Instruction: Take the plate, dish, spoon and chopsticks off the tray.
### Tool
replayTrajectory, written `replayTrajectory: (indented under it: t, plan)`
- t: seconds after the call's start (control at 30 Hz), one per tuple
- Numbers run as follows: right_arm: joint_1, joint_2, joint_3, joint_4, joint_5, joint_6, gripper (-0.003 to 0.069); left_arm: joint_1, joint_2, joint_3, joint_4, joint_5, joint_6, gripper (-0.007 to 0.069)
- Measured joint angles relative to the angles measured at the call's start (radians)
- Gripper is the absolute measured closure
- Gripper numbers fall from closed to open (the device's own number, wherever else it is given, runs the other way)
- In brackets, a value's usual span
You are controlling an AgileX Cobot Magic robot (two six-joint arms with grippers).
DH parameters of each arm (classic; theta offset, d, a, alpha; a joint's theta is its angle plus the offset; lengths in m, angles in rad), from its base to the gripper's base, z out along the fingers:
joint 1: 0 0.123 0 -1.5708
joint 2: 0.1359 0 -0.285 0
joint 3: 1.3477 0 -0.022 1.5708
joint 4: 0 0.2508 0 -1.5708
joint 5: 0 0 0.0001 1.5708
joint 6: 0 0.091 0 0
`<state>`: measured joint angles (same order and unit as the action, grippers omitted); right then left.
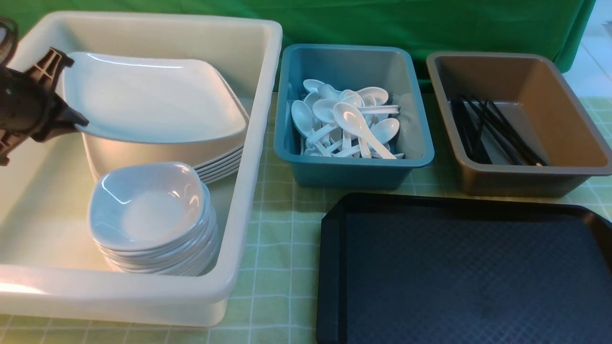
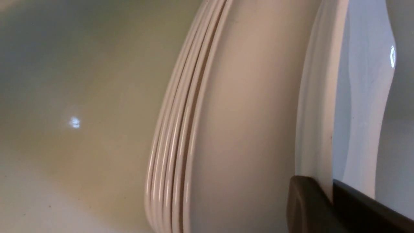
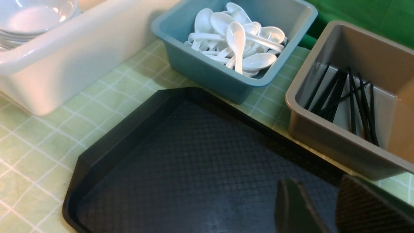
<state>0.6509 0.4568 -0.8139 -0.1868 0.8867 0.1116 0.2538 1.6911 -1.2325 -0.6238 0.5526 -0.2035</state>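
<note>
Left gripper clamped on edge of large white square plate, held tilted atop stack of like plates inside cream tub on left of counter. Stack of small white dishes in same tub, nearer the front. Middle: teal tub w/ pile of white spoons. Right: brown tub w/ black chopsticks lying inside. Front right: black tray, diamond-textured, nothing on it. Right gripper seen only in wrist view, above tray corner, fingers apart, holding nothing.
</note>
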Motion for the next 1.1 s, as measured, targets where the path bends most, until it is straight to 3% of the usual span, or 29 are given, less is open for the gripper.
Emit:
replayTrajectory:
  t: [0.3,0.4,0.73,0.87,1.0,1.1]
  plan:
    - [0.0,0.0,0.0,0.0,0.0,0.002,0.0459,0.0,0.01,0.0,0.043,0.014,0.07,0.0614]
    - [0.0,0.0,0.0,0.0,0.0,0.005,0.0459,0.0,0.022,0.0,0.063,0.018,0.075,0.0578]
    - [0.0,0.0,-0.006,0.0,-0.001,0.009,0.0459,0.0,0.105,-0.013,0.082,0.131,0.123,0.0262]
    - [0.0,0.0,-0.076,0.003,0.12,0.037,0.0459,0.0,0.094,-0.074,0.111,0.23,0.139,0.0177]
    - [0.0,-0.003,-0.186,0.0,0.276,0.04,0.0484,0.0,0.053,-0.151,0.157,0.303,0.143,0.0173]
    - [0.0,-0.012,-0.243,0.013,0.312,0.04,0.0578,0.0,0.009,-0.202,0.209,0.349,0.144,0.0225]
